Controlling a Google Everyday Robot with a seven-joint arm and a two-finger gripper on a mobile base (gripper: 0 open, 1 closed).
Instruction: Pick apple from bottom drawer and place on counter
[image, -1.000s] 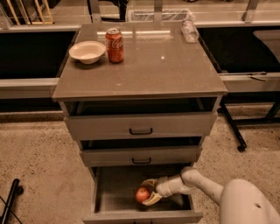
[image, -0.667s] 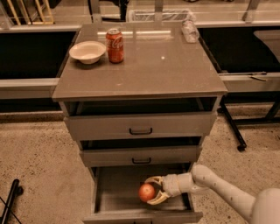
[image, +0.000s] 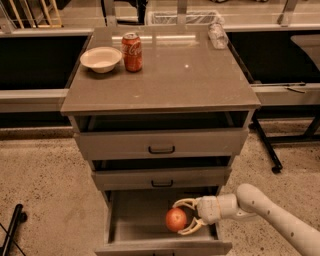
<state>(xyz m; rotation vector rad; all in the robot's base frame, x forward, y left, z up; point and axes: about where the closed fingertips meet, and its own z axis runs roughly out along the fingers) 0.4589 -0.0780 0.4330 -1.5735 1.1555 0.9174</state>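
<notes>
Pincer (image: 180, 219) around apple (image: 174, 220) over bottom drawer (image: 135, 222), middle drawer front (image: 200, 178) close above; bowl (image: 101, 59), soda can (image: 132, 52) on counter (image: 190, 75).

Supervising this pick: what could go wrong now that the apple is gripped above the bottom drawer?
The gripper, raised over the bottom drawer, has its jaws around the apple; lifting straight up could knock it against the middle drawer above. On the counter, it might roll.

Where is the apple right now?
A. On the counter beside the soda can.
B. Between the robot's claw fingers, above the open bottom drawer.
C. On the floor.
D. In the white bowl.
B: the gripper is closed around the apple above the open bottom drawer.
</notes>
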